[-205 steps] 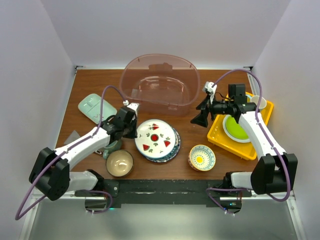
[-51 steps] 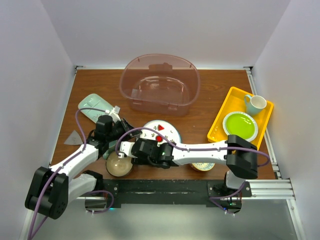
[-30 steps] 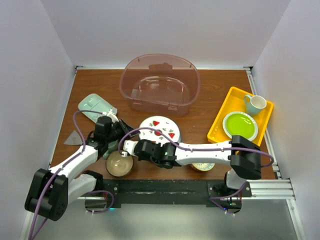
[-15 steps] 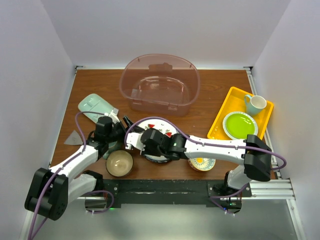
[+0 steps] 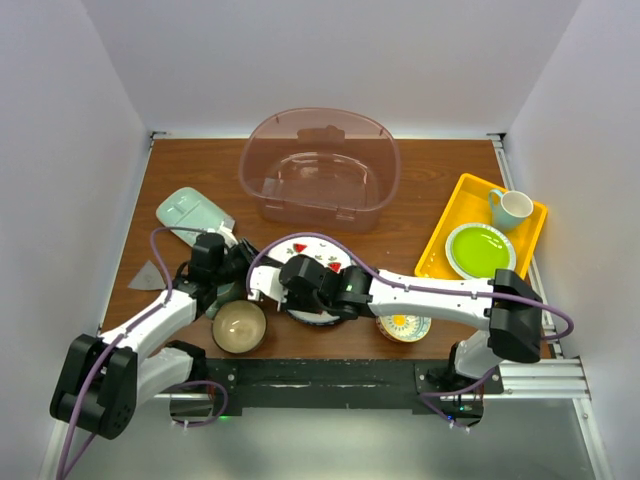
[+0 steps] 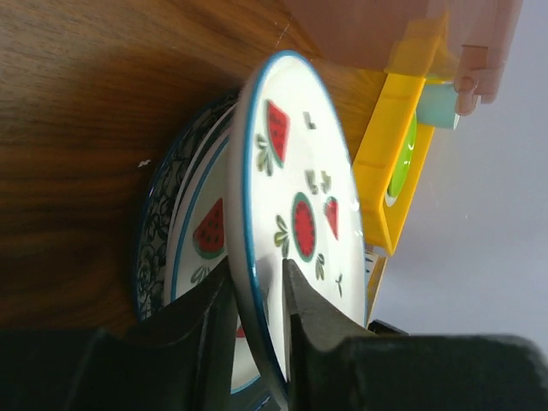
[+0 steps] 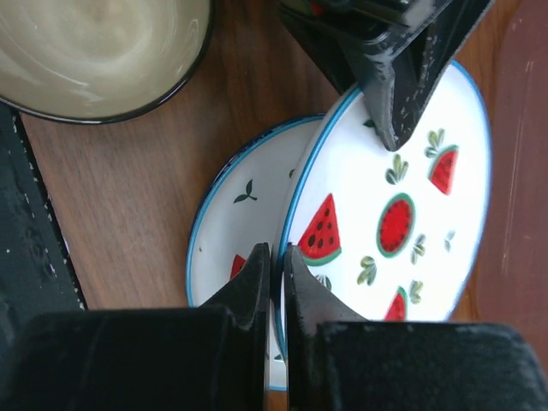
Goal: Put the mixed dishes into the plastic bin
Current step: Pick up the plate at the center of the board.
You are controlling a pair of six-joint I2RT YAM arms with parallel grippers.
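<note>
**A:** What is being held, and by which gripper?

**B:** The top watermelon plate (image 7: 390, 184) is gripped by the right gripper, and the left is closing on it. Its blue rim is between the left gripper's fingers, which are not yet pinching it. Another part of the rim is clamped by the right gripper (image 7: 276, 253), whose fingers are drawn almost together on the thin edge.

**A:** How is that plate lying?

**B:** It is tipped up at an angle above a second watermelon plate (image 7: 235, 223), which is stacked on a blue-patterned plate (image 6: 152, 240). Whether the tilted plate touches the one beneath cannot be told.

**A:** Where is this stack found on the table (image 5: 400, 190)?

**B:** It is found just toward 6 o'clock from the table's centre. The plastic bin (image 5: 320, 210) is set at 12 o'clock from the stack, and the held plate is outside it.

**A:** And the other dishes?

**B:** The tan bowl (image 5: 238, 325) is seen at 7 o'clock, near the left gripper. The patterned bowl (image 5: 405, 327) is placed at 5 o'clock and partly covered by the right arm. The mint square dish (image 5: 188, 212) is laid at 10 o'clock. A yellow tray (image 5: 462, 205) is set at 3 o'clock, with the teal mug (image 5: 512, 207) and a lime-green plate (image 5: 480, 250) resting on it.
</note>
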